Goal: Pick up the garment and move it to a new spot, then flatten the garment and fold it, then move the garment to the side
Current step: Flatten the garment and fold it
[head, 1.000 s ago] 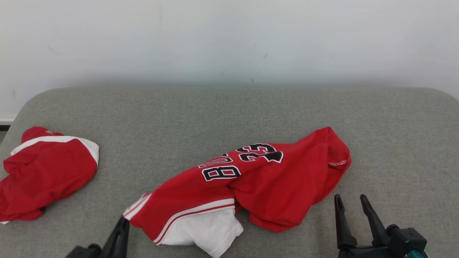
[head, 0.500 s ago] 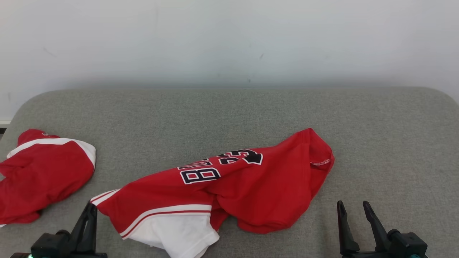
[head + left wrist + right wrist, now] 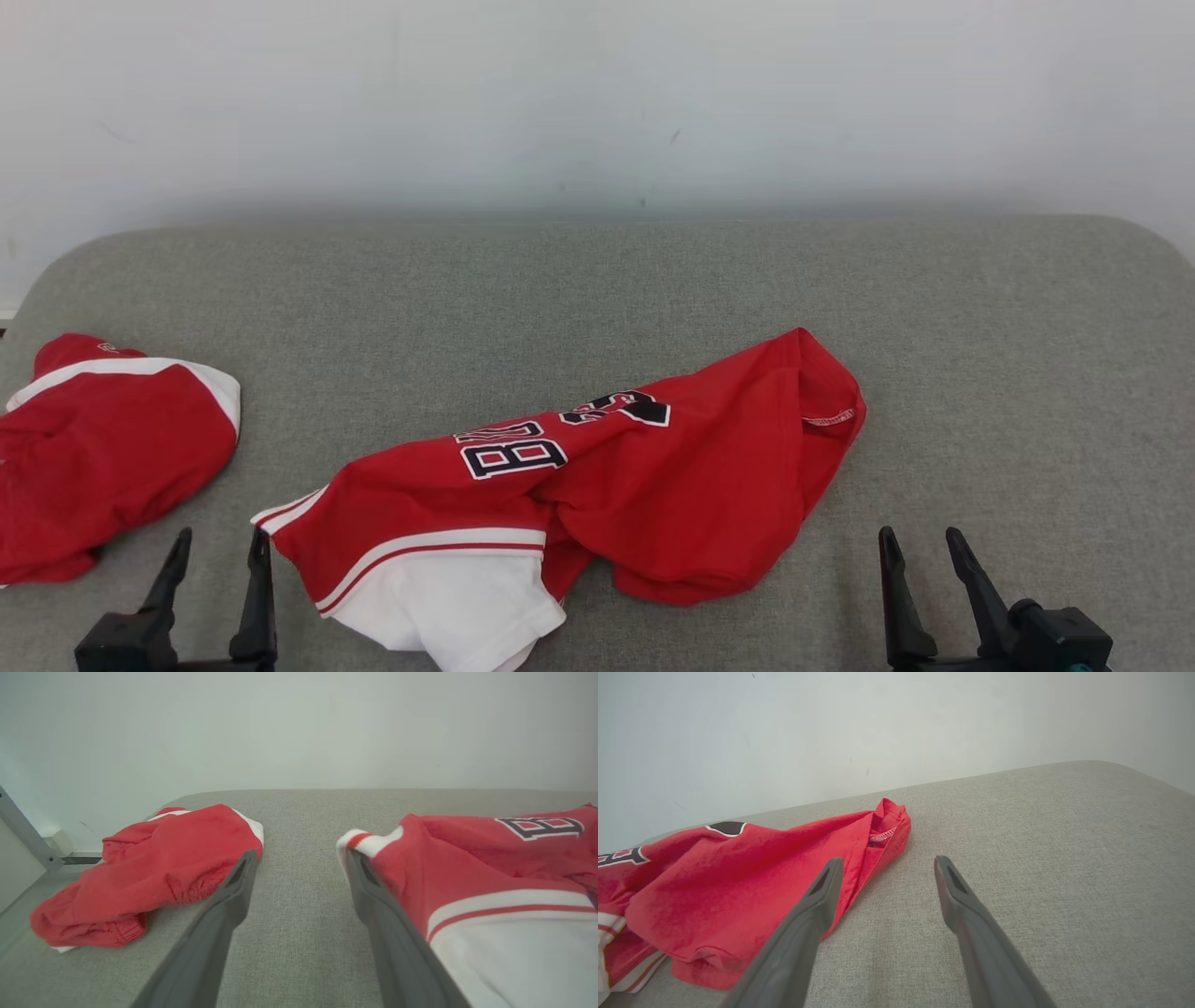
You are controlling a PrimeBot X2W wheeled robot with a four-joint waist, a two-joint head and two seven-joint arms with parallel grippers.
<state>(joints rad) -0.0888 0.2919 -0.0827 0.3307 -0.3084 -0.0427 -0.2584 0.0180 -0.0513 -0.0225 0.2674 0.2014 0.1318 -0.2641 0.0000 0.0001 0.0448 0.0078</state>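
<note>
I count two red garments on the grey table (image 3: 1027,373): the jersey (image 3: 672,485) crumpled mid-table and a second red garment (image 3: 103,448) at far left. The left jaws and right jaws are both spread and empty, flanking the jersey. My left wrist view catches both garments; the right wrist view gives the jersey's folded corner.

Grey pad (image 3: 1027,373) lies free right of jersey (image 3: 700,485) (second garment (image 3: 112,457) crowds left).

Garment (image 3: 672,485): red jersey, white panel with red-and-white stripes at its near-left end, dark white-edged lettering on top. Crumpled and unfolded, it lies diagonally, near left to far right, mid-way across the grey padded surface (image 3: 597,299).
</note>
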